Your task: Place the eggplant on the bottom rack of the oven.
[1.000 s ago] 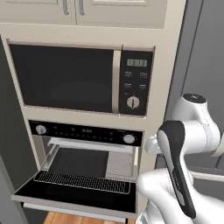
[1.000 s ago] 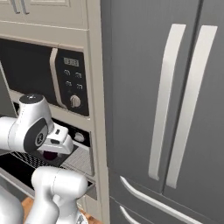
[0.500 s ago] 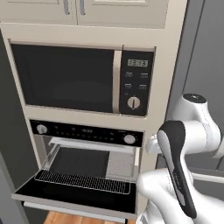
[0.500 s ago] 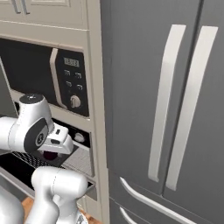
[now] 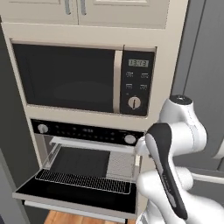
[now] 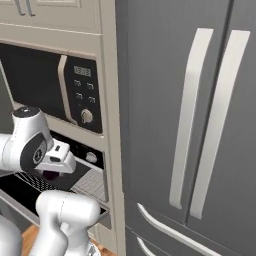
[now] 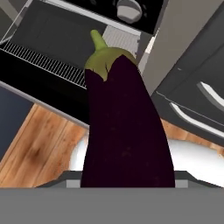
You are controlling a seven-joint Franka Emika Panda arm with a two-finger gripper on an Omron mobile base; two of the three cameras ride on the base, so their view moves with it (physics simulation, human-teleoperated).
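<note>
The oven (image 5: pixel 87 131) stands open below the microwave, its door (image 5: pixel 65 199) dropped flat. The bottom rack (image 5: pixel 83 180), a silver wire grid, is pulled out over the door and shows again in the hand view (image 7: pixel 43 63). My gripper (image 6: pixel 52 170) hangs in front of the oven's right side, above the rack's level, shut on the eggplant (image 7: pixel 124 131). The eggplant is dark purple with a green stem pointing towards the oven, and my fingertips show on either side of it in the hand view. In the right base view the eggplant (image 6: pixel 49 174) shows as a dark lump under the hand.
A black-glass microwave (image 5: pixel 65 76) sits above the oven. To the right stands a grey fridge with long handles (image 6: pixel 187 115) and drawer handles (image 7: pixel 197 118). There is wooden floor (image 7: pixel 39 148) below the oven door. My own arm (image 5: pixel 168 166) blocks the oven's right edge in the left base view.
</note>
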